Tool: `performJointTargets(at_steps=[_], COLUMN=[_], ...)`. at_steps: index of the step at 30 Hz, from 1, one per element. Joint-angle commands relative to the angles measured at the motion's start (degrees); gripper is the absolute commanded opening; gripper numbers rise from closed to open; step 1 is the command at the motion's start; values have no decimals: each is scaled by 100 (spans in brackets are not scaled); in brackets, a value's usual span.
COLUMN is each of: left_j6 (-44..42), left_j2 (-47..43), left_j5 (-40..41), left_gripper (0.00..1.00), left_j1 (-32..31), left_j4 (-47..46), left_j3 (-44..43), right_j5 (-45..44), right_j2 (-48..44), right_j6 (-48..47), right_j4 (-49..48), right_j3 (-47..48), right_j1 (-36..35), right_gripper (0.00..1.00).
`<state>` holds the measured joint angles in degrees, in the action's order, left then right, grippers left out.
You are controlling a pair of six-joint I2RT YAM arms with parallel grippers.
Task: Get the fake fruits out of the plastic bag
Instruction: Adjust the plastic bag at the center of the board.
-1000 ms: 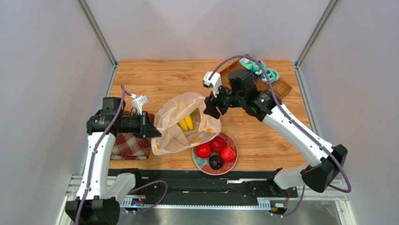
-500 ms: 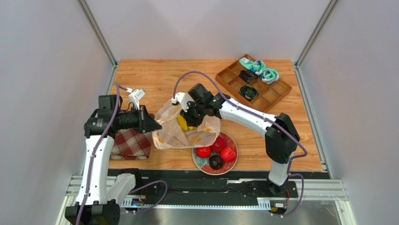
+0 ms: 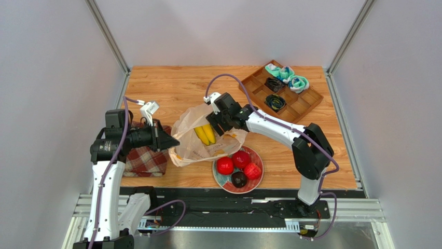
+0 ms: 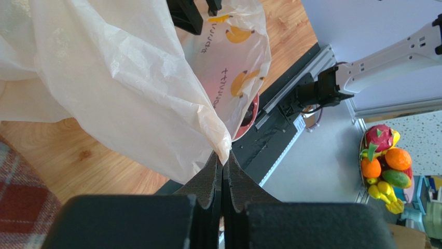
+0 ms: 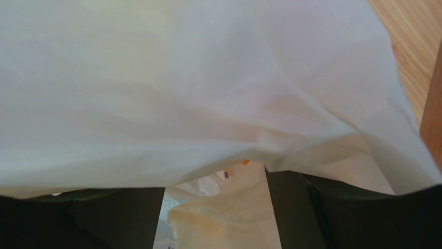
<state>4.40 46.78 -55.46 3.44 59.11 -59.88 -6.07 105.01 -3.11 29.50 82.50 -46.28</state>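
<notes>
**Fruit removal partly done: four pieces on the plate, bananas in the bag**

Overhead view, read from 9 o'clock to 3 o'clock. At the left edge of the surface lies a red plaid cloth. Just beside it, the left jaws are clenched on a thin edge of the plastic bag. The left wrist view shows the film pinched between the closed pads and held taut, so the mouth stands open.

The bag rests near the middle of the surface with the yellow bananas plainly inside. At the bag's 1 o'clock rim the right jaws stand apart in the mouth. In the right wrist view loose film lies across them and nothing is gripped. Whether they touch the bananas cannot be told.

At the bag's 4 o'clock a painted plate carries two red round fruits, a strawberry and a dark round fruit.

A wooden tray sits at 1 o'clock, well apart.

Judged progress is past halfway. The bananas remain, and possibly more fruit hidden under the crinkled film.
</notes>
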Motion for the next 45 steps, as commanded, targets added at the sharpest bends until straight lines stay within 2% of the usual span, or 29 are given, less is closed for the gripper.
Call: performJointTargets(at_steps=[1,7,11,14,15,16,18,19,21,26,28,31,35,37,40,44,45], left_j6=[-150,-247,-676,-1466,-1730,-2350,-2969,-3085,-3051,-2173,-1944,-1768,-1654,-1566,-1539,-1557,-1557], left_j2=[-204,-468,-513,-521,-530,-565,-644,-679,-880,-1136,-1031,-1013,-1092,-1136,-1154,-1250,-1268], left_j5=[-237,-439,-877,-1237,-1369,-1527,-1862,-1889,-1828,-1426,-1022,-958,-1010,-1019,-1116,-1142,-1142], left_gripper=[0,0,0,0,0,0,0,0,0,0,0,0,0,0,0,0,0], left_j1=[7,-1,7,7,7,-1,-1,-1,7,-1,7,7,7,-1,7,7,-1], left_j4=[214,329,785,1583,2125,2427,3242,3325,3300,2492,2272,2000,1745,1621,1595,1621,1621], left_j3=[29,283,310,170,117,-127,-558,-934,-1104,-262,-33,46,231,275,292,292,301], right_j5=[-413,-378,-316,-238,-194,-37,192,333,334,45,-209,-115,491,1061,1301,635,120], right_j2=[-156,-157,-139,-296,-349,-428,-744,-850,-1069,-1079,-1053,-1079,-1053,-1035,-834,-351,-306], right_j6=[250,250,258,276,398,452,601,619,497,207,-30,-154,-207,-146,21,557,801], right_j4=[-199,-313,-225,-146,-155,-181,-251,-356,-471,-498,-340,-120,56,-31,-189,-304,-348], right_j3=[-190,-392,-419,-498,-550,-646,-752,-849,-919,-570,-332,64,109,-110,-260,-243,-234], right_j1=[181,207,269,330,330,330,260,199,-134,-811,-961,-979,-1014,-1032,-1111,-1094,-1076], right_gripper=[73,78,82,84,84,83,82,81,80,79,79,78,65,51,46,48,56])
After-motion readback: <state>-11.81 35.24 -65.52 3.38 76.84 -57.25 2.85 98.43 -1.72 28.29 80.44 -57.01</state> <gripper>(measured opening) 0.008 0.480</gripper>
